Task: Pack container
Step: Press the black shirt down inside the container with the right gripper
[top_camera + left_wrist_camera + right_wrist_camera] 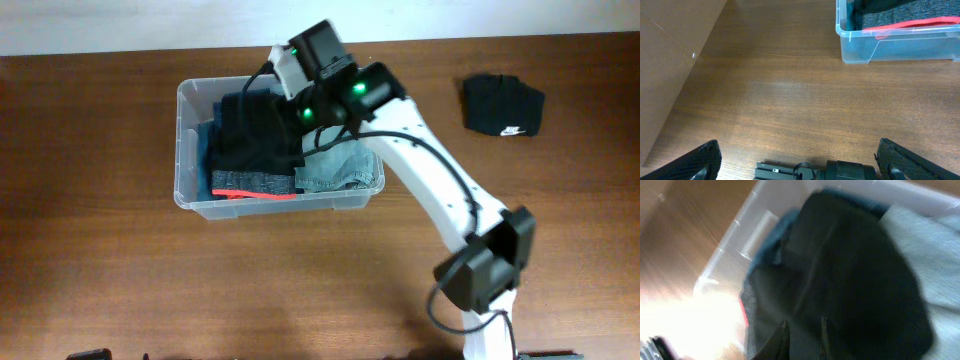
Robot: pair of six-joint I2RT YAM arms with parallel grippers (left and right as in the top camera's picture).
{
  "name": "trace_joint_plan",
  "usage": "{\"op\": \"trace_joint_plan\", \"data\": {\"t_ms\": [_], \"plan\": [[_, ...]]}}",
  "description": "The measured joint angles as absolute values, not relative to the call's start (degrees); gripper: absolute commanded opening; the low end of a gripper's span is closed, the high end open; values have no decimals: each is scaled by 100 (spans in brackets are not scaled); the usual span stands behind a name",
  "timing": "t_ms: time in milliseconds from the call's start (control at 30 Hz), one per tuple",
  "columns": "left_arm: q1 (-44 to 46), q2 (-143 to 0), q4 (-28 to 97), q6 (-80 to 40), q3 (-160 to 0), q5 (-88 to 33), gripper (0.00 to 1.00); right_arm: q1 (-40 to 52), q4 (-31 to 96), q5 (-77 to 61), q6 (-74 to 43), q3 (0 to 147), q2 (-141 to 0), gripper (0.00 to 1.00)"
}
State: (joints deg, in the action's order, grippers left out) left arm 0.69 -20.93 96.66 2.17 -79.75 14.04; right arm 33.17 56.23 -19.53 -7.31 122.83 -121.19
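Right gripper (804, 335) is above the mid-table container (190, 195), placing a black top (855, 280); its grip is too blurred to tell. Left gripper (797, 150) gapes wide. Next, likely: fetch 1 black cloth (503, 105) lying right of the container.

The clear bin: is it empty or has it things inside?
Partly full. The container holds clothes: a black garment, jeans and a grey piece with a red band.

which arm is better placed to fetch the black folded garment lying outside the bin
Right. The black garment lies right of the container, on the right arm's side. The left gripper hangs open over the table, left of the container, farther away.
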Motion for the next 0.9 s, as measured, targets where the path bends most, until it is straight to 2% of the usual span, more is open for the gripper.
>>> {"op": "trace_joint_plan", "data": {"t_ms": [167,400,633,900], "plan": [[69,-2093,9666,217,-7975,1404,99,3356,5671,-1673,-757,12272,-12407,4],[69,-2093,9666,217,-7975,1404,99,3358,5843,-1551,-773,12274,-12569,4],[69,-2093,9666,217,-7975,1404,99,3363,5867,-1625,-770,12304,-13358,4],[69,-2093,9666,217,-7975,1404,99,3531,5666,-1518,-773,12387,-13419,5]]}}
